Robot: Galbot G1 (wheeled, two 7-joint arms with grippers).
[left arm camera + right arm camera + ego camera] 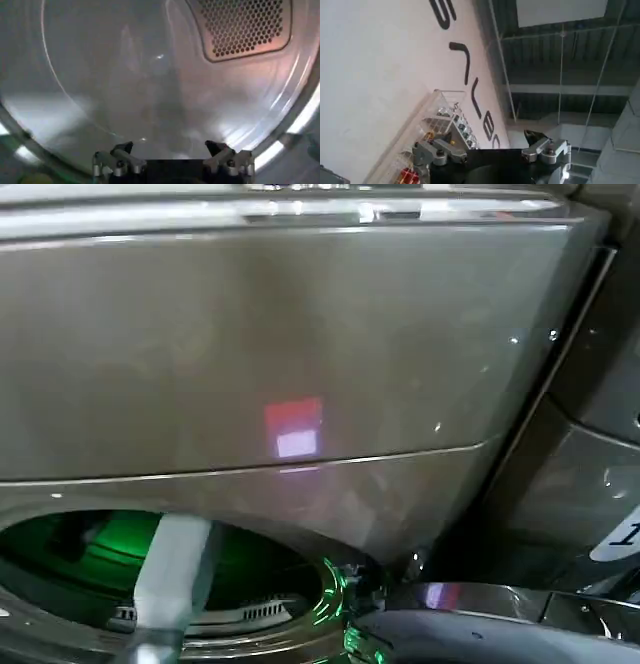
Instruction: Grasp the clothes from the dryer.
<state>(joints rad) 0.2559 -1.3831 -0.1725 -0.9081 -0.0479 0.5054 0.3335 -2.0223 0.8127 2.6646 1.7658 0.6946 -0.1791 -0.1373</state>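
Observation:
The dryer (280,334) fills the head view with its bronze-grey front. Its round mouth (90,554) glows green at the lower left, and my left arm (175,579) reaches down into it. Inside, my left gripper (170,147) is open with nothing between its fingers, facing the bare shiny drum wall (125,75). A small yellow-green patch (35,178) shows beside the drum rim; I cannot tell whether it is the clothes. My right gripper (490,142) is open and holds nothing, pointing up at a white wall and the ceiling.
A perforated vent panel (245,25) sits in the drum's back wall. The open silver-rimmed door (480,604) lies at the lower right of the mouth. A second machine (600,434) with a white sticker (622,536) stands to the right. A wire rack (440,125) hangs on the lettered wall.

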